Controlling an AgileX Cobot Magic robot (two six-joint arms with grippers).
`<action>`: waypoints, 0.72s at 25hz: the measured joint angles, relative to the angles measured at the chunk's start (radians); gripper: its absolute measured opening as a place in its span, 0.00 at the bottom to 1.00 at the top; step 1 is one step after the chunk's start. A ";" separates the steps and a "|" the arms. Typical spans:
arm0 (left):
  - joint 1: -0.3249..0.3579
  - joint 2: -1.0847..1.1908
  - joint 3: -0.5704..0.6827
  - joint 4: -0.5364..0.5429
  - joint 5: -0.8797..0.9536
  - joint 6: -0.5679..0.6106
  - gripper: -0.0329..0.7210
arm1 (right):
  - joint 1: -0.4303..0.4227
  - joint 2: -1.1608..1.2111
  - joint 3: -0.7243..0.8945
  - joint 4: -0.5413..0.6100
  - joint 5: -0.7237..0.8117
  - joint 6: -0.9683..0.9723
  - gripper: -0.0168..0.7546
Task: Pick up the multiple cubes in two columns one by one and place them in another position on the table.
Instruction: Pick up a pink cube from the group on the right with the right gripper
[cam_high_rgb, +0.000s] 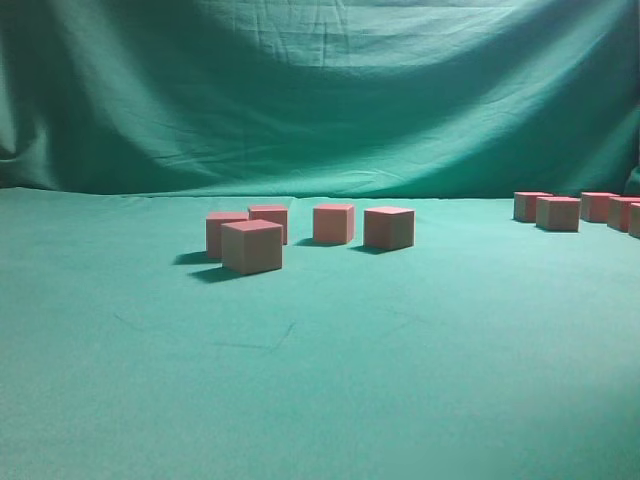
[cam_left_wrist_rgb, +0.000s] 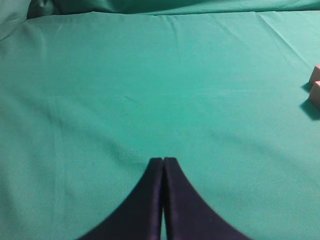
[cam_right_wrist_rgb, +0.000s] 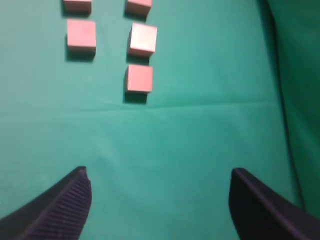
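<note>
Five cubes (cam_high_rgb: 251, 246) sit mid-table (cam_high_rgb: 320, 400); more cubes (cam_high_rgb: 558, 213) crowd the right edge in two columns. Wide bare cloth lies between the groups. The right gripper (cam_right_wrist_rgb: 160, 190) hangs spread and empty; the left gripper (cam_left_wrist_rgb: 163, 165) is clenched on nothing.

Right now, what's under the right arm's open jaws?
Only bare green cloth table; nothing held. Nearest reddish-pink matte cube lies ahead of the jaws, not beneath. Cloth under the fingers themselves is hidden.

Dark, near-black tapered fingers on left tool (cam_left_wrist_rgb: 163, 161) — ribbed inner faces on right tool (cam_right_wrist_rgb: 159, 182).
</note>
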 joint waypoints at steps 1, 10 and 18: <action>0.000 0.000 0.000 0.000 0.000 0.000 0.04 | -0.004 0.000 0.021 0.010 -0.013 0.000 0.75; 0.000 0.000 0.000 0.000 0.000 0.000 0.04 | -0.004 -0.002 0.153 0.064 -0.117 0.002 0.75; 0.000 0.000 0.000 0.000 0.000 0.000 0.04 | -0.004 -0.002 0.159 0.064 -0.143 -0.015 0.75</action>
